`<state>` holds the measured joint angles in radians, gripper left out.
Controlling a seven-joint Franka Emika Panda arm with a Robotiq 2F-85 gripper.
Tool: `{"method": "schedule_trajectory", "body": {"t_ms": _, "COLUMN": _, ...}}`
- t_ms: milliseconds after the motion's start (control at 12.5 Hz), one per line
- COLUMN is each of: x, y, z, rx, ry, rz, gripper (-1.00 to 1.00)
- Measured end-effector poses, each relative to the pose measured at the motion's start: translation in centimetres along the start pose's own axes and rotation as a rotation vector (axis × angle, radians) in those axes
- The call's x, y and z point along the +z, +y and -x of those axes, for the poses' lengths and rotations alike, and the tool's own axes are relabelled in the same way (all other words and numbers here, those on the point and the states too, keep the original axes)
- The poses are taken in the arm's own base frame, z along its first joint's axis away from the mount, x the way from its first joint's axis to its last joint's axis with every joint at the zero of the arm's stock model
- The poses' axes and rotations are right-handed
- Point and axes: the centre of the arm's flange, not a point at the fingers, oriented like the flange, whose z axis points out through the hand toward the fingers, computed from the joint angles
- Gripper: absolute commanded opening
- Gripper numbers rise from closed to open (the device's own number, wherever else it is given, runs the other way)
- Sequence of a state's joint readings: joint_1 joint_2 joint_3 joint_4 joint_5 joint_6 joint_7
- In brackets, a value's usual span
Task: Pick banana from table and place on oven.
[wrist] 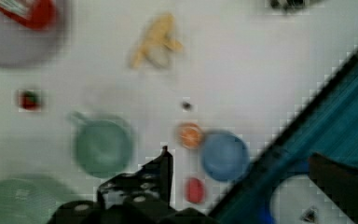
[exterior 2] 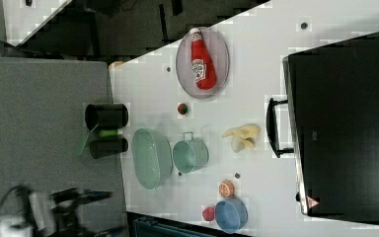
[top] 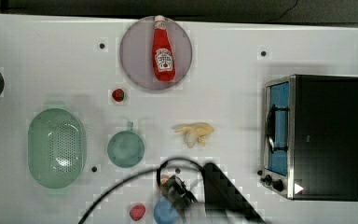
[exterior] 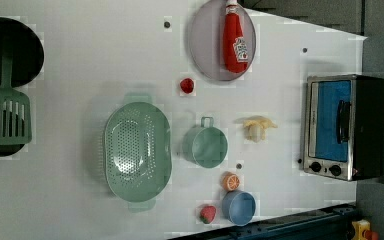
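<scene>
While I hold the arm at the near edge, the table [top: 242, 56] carries everything, largest first. Oven [top: 326, 137] sits at the top view's right, black top up, blue glass door and handle facing the middle of the table, knobs at its lower corner in the top view. Green colander [top: 56, 147] lies at the top view's left. Grey plate [top: 135, 51] is at the far edge with the ketchup bottle [top: 163, 49] lying on it. Small green pot [top: 126, 148] stands just beside the colander, between it and the banana. Blue bowl [exterior: 238, 207] is near the front edge, with an orange slice [exterior: 230, 181] just beside it and a strawberry [exterior: 207, 214] on its other side. A second red fruit [top: 118, 94] lies near the plate.

Banana [top: 195, 132] lies on the table, peeled lobes splayed, between pot and oven, well apart from both.

Gripper [top: 179, 193] hovers at the top view's bottom edge, over the bowl area, apart from the banana, nothing in it. The fingers stand almost fully open.
</scene>
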<state>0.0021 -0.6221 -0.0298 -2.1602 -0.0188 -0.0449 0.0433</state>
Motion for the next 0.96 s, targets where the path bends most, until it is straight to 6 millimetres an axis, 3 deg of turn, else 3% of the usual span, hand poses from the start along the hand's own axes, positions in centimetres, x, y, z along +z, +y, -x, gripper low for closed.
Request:
{"method": "schedule_trajectory", "body": {"t_ms": 160, "x": -4.0, "y": 0.6, "z": 0.1, "rx": 0.006, "ry": 0.097, "rz": -0.088, "gripper": 1.0}}
{"method": "schedule_trajectory", "body": {"t_ms": 240, "x": -4.2, "y": 0.1, "z": -0.5, "rx": 0.006, "ry": 0.115, "rz": -0.103, "gripper": 1.0}}
{"method": "schedule_trajectory", "body": {"t_ms": 400, "x": -1.3, "y": -2.5, "z": -2.7, "rx": 0.004, "ry": 0.127, "rz": -0.123, "gripper": 1.0}}
{"method": "schedule_trajectory", "body": {"t_ms": 560, "x": 5.4, "y": -5.5, "z": -5.2, "rx": -0.001, "ry": 0.085, "rz": -0.07, "gripper": 1.0}}
{"method": "schedule_trajectory", "body": {"t_ms": 720, "x": 14.2, "y": -7.5, "z": -7.2, "rx": 0.008, "ry": 0.014, "rz": -0.008, "gripper": 1.0}}
{"method": "schedule_trajectory", "body": {"t_ms": 960, "x": 25.9, "y": -8.1, "z": -9.9, "rx": 0.051, "ry": -0.05, "rz": 0.047, "gripper": 1.0}}
